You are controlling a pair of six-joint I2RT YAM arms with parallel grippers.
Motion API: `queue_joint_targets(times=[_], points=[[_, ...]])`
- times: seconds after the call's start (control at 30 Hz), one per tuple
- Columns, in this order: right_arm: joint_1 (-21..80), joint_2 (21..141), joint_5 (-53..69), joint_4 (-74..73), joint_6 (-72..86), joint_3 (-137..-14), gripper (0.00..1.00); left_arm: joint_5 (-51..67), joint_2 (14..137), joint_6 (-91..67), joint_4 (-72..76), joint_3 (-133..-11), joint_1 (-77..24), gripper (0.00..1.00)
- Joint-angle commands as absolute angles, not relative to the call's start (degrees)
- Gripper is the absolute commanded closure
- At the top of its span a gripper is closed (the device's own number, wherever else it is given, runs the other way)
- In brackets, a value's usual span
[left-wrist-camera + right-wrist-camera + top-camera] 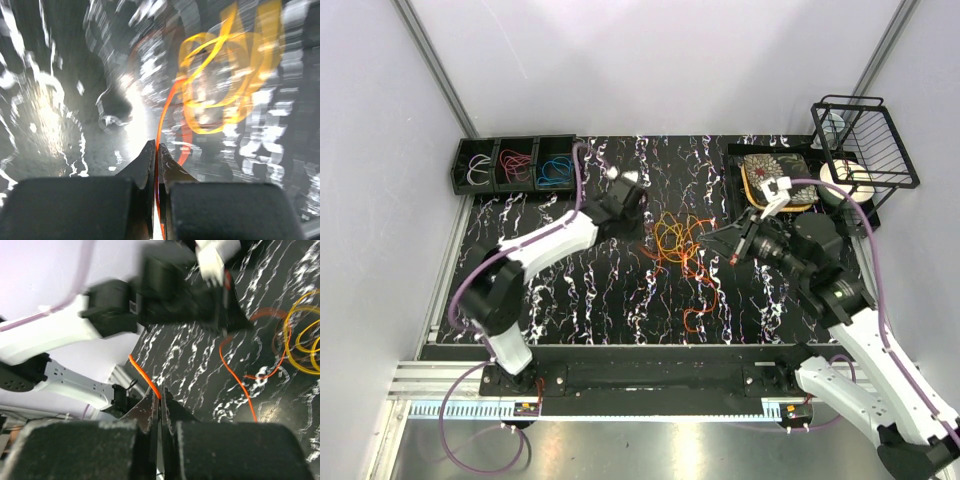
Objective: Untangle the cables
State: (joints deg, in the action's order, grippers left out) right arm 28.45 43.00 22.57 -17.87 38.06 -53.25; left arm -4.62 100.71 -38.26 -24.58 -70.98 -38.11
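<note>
Clamped on the orange cables [672, 240], the left pincer [156, 147] and right pincer [161, 397] face each other over the marbled worktop [570, 290].

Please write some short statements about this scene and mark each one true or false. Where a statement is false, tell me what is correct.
1. The left gripper is shut on an orange cable. True.
2. The right gripper is open and holds nothing. False: it too is shut on an orange cable.
3. The bin keeps whitish, red and blue cables in separate compartments. True.
4. The orange tangle lies inside the bin. False: it lies on the table, between the two grippers.
5. The black wire rack stands at the far left corner. False: it stands at the far right corner.
</note>
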Motion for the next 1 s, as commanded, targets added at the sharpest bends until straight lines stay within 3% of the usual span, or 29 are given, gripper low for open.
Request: queue_joint_targets(times=[0.0,0.33,0.97], points=[[28.65,46.13,27.32,-7.5,43.32,-48.87,1.0,-10.26,90.1,-30.16,-24.52,-78.31,-40.6,1.0],[28.65,56.68,33.48,2.89,47.37,-46.41,1.0,-8.26,74.45,-19.52,-19.16,-73.48,-44.56,1.0],[28.65,59.06,31.46,10.1,49.74,-37.1,1.0,7.82,71.19,-26.89,-4.23,-52.04,-44.65,1.0]])
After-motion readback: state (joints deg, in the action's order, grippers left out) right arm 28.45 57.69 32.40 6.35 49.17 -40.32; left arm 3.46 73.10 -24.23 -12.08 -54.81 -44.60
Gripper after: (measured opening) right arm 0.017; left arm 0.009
